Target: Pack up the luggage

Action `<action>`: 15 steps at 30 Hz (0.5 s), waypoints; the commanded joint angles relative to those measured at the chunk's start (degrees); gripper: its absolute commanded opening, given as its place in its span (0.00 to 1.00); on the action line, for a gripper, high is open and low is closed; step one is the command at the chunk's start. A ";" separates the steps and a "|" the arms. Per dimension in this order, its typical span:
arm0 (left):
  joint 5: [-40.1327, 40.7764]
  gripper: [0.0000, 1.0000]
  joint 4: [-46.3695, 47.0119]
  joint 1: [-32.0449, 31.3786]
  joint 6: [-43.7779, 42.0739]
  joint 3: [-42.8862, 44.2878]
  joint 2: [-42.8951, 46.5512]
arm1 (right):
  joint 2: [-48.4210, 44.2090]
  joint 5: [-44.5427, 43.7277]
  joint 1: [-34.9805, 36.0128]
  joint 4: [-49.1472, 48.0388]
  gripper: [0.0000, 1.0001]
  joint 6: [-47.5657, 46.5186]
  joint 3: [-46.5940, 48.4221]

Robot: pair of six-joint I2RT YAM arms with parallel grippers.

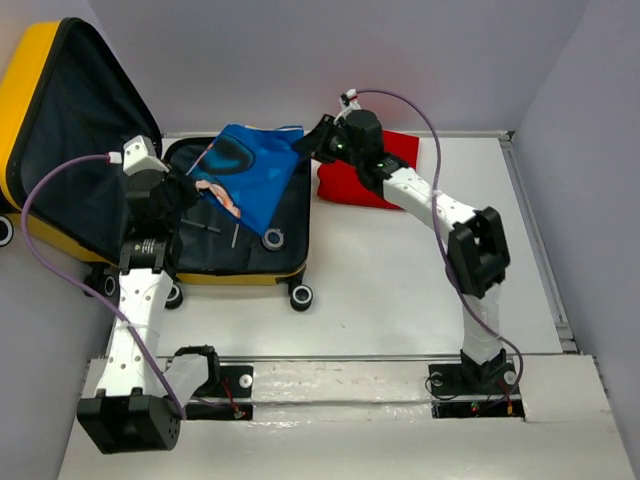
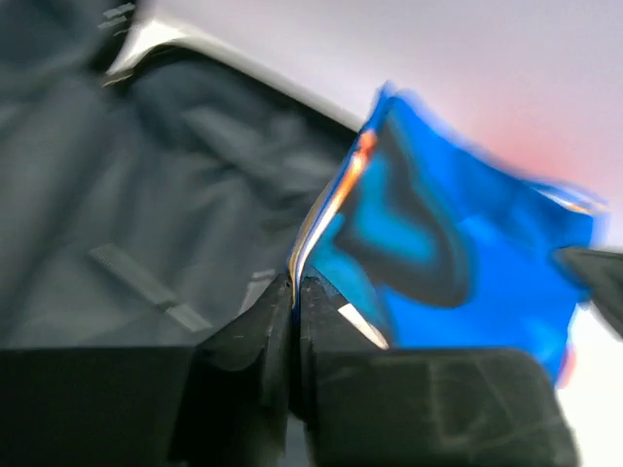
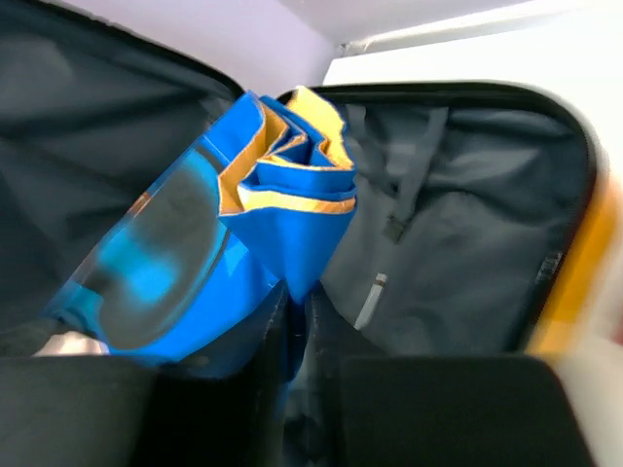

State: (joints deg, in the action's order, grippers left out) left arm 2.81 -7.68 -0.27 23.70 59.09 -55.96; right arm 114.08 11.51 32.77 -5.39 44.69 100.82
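Note:
The yellow suitcase lies open at the left, its lid propped up and its dark grey lining showing. A blue printed cloth hangs stretched over the open base. My left gripper is shut on the cloth's left edge. My right gripper is shut on its right corner. The lining also shows in the left wrist view and the right wrist view. A folded red cloth lies on the table to the right of the suitcase, partly hidden by my right arm.
The suitcase's black wheels stick out at its near edge. White walls close the table at the back and right. A raised rail runs along the near edge by the arm bases.

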 commanded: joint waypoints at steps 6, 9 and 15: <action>10.82 0.99 -2.78 3.70 -0.85 -5.74 1.29 | 14.96 0.38 -0.69 19.37 0.87 -9.95 21.56; 7.14 0.99 -1.81 3.79 -0.59 -6.27 1.82 | 8.80 -1.39 -2.79 17.96 0.86 -13.12 14.45; -2.45 0.99 0.12 0.99 -1.12 -6.53 2.44 | -5.35 -10.45 -11.40 16.82 0.73 -16.65 -5.77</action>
State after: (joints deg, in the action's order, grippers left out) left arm 6.20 -11.55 3.14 23.44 52.84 -55.07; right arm 117.67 8.69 28.58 12.67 32.42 103.85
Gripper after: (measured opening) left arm 0.990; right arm 0.759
